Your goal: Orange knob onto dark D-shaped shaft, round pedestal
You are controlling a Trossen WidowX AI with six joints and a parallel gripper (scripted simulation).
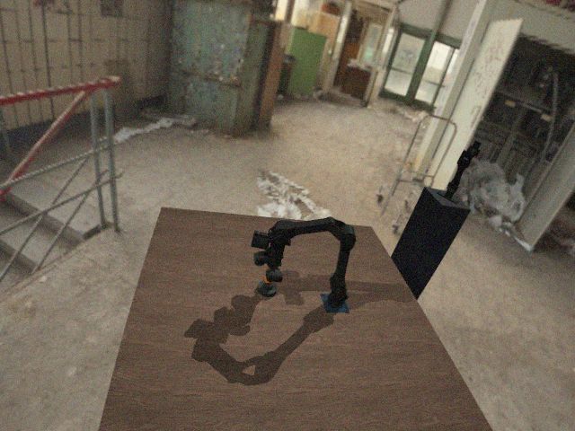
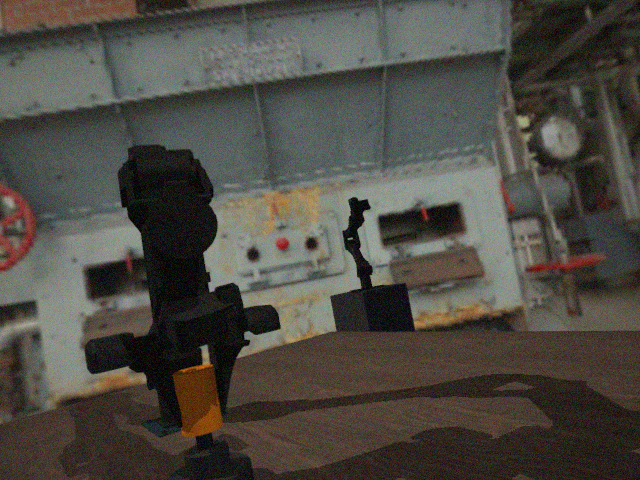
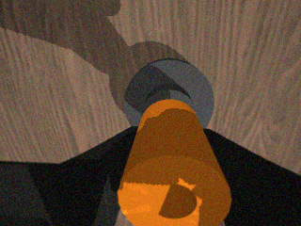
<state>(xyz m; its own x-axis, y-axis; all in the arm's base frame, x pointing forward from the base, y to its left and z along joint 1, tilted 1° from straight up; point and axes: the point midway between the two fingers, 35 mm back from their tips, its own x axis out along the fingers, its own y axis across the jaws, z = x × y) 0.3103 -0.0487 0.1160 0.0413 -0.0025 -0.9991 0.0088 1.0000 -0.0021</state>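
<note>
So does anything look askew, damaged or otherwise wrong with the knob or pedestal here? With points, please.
Nothing stands out as damaged or spilled. The orange knob [image 2: 197, 398] [image 3: 171, 141] leans slightly in the exterior view, though that picture itself is tilted. It sits above the round pedestal [image 1: 266, 290] [image 2: 217, 462] [image 3: 199, 89], with dark shaft [image 2: 204, 440] showing between them.

Table [image 1: 278, 403] [image 2: 336, 418] [image 3: 254, 71], top view: pedestal [image 1: 267, 290] [image 2: 214, 463] [image 3: 202, 89] on it, towards the far side; base plate [image 1: 344, 310] [image 2: 154, 426] on it, right of the pedestal. Arm [image 1: 343, 264] [image 2: 178, 273]: on the base plate, reaching left. Knob [image 2: 199, 400] [image 3: 171, 137]: between the gripper [image 1: 268, 274] [image 2: 199, 397] [image 3: 169, 134] fingers, above the pedestal. Block [image 1: 431, 241] [image 2: 390, 310]: beyond the table's right edge, second arm [image 1: 458, 173] [image 2: 353, 240] on top. Railing [image 1: 110, 153]: left of the table, farther back.
</note>
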